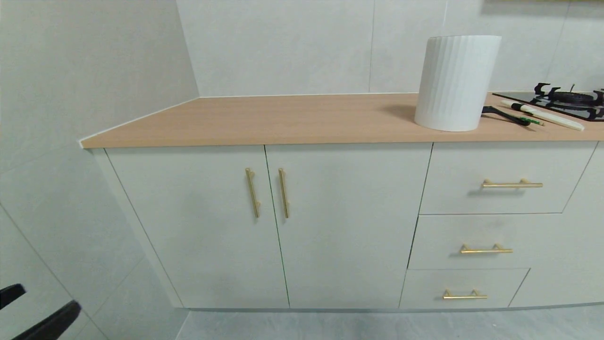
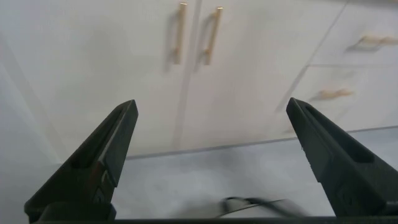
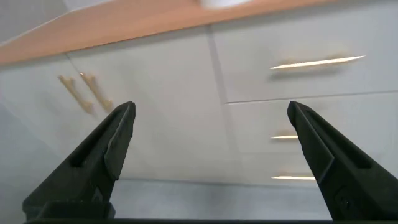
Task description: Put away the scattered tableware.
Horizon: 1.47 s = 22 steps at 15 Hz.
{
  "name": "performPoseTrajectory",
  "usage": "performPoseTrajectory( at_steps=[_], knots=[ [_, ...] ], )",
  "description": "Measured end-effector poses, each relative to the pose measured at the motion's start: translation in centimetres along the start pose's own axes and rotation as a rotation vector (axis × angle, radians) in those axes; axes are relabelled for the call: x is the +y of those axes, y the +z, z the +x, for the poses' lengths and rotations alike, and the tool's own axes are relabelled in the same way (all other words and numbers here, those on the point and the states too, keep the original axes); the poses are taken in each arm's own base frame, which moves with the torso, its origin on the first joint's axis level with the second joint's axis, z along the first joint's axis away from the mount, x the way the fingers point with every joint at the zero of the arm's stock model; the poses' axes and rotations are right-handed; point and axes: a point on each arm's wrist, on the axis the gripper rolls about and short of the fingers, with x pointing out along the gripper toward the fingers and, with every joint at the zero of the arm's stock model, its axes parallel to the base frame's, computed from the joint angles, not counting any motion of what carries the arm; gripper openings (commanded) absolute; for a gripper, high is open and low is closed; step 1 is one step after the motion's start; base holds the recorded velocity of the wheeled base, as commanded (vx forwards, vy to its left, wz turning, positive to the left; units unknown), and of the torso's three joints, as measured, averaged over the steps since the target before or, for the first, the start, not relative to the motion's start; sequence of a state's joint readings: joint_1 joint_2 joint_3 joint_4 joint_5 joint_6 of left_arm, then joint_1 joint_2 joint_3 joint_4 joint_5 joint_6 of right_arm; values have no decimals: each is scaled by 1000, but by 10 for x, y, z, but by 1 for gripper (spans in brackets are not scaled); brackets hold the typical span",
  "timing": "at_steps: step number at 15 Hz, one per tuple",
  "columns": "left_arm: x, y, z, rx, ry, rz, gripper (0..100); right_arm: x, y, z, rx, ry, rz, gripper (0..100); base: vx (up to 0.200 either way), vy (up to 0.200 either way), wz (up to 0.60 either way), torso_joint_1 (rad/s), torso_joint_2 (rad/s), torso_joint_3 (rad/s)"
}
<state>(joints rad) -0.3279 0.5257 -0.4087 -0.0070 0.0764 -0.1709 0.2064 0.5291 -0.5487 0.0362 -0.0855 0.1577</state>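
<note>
Tableware (image 1: 542, 114) lies on the bench (image 1: 283, 118), just beside a white ribbed canister (image 1: 457, 82) and near the stove (image 1: 566, 99). Left pincer (image 2: 211, 104) and right pincer (image 3: 211, 106) sit low, facing the cabinet front (image 1: 198, 226), each spread apart and holding nothing.

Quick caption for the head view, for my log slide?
White ribbed canister and utensils on wooden counter above closed cabinet doors and drawers.

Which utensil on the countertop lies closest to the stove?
The long white utensil, lying along the stove edge; the black-handled utensil lies nearer the white container.
</note>
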Motion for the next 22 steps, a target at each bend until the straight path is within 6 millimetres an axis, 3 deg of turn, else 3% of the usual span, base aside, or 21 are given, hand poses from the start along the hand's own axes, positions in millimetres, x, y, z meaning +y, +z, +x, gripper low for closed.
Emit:
performPoseTrajectory(
  at_steps=[4,7,12,15,18,22],
  knots=[
    [4,-14,-43,-153,76,56,100,-5,-34,-58,-72,-109,-114,100,0,0,0,0,0,0],
    [2,-24,-64,-259,152,167,100,-6,-66,-76,-114,-178,-174,100,0,0,0,0,0,0],
    [1,-44,-68,-293,307,188,100,-8,-87,-76,-119,-216,-179,100,0,0,0,0,0,0],
    [5,-71,-59,-280,380,196,100,-12,-101,-65,-108,-216,-178,100,0,0,0,0,0,0],
    [12,-102,-43,-190,366,210,100,-17,-127,-47,-107,-190,-201,100,0,0,0,0,0,0],
    [14,-119,-35,-134,260,206,100,-20,-147,-38,-69,-113,-219,100,0,0,0,0,0,0]
  ],
)
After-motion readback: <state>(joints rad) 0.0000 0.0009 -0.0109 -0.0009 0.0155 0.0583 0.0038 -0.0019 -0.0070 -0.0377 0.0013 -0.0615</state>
